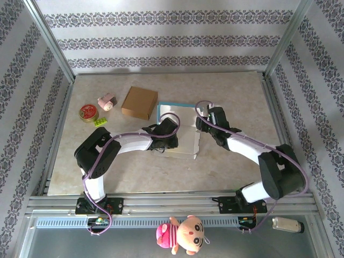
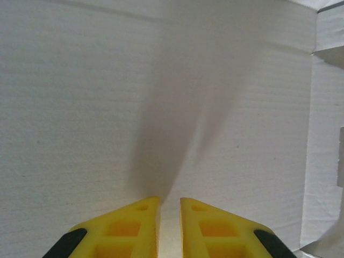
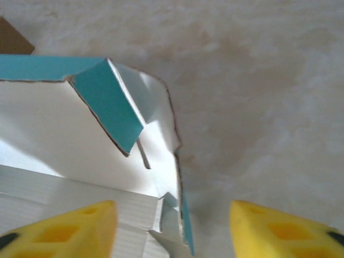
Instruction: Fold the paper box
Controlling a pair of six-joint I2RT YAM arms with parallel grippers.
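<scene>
Tabletop [image 1: 161, 172]: paper box [image 1: 185, 137] lies mid-frame in the top view, between both arms.
Right wrist view: teal flap [image 3: 107, 107] raised at the box corner; right pincer [image 3: 172, 215] spread wide, straddling that edge.
Left wrist view: bare white panel [image 2: 107, 107]; left pincer [image 2: 169, 207] nearly together.
Upper left, top view: brown box [image 1: 140, 103], red tin [image 1: 87, 113], pink toy [image 1: 107, 101], green brick [image 1: 100, 121].

Paper box [image 1: 185, 137] white inside, teal outside — table [image 1: 236, 91] beige, marbled — walls [image 1: 161, 43] grey-striped, floral.
</scene>
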